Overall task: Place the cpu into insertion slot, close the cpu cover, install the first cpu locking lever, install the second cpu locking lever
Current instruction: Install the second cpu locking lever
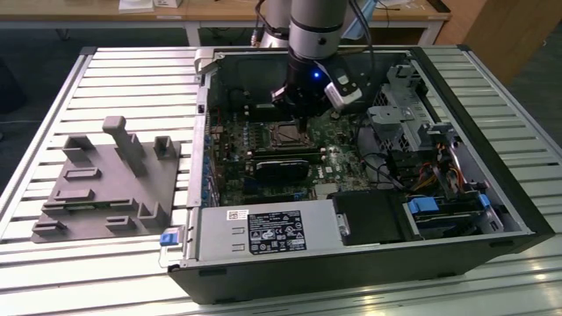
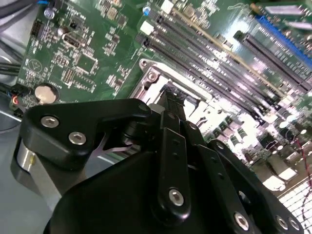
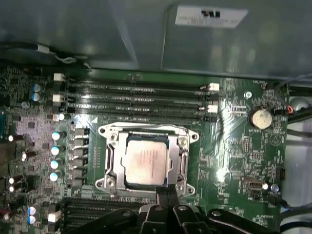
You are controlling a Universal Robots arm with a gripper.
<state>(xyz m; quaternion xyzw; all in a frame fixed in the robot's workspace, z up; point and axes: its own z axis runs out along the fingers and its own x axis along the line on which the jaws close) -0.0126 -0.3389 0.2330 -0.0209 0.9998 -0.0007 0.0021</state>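
The cpu (image 3: 147, 161) is lying seated in the socket, the cpu cover (image 3: 184, 161) framing it. The hand (image 3: 166, 195), fingertips pressed together and empty, is hovering at its edge. Likely light, rigid, fragile; hold by edges only.

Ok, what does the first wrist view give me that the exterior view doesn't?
The first wrist view looks straight onto the socket: the cpu sits in it with the cpu cover down around it, its beige top showing through the window. The exterior view adds the open computer case, the grey fixture block at its left and the arm above. Both show the gripper at the socket's edge and the motherboard.
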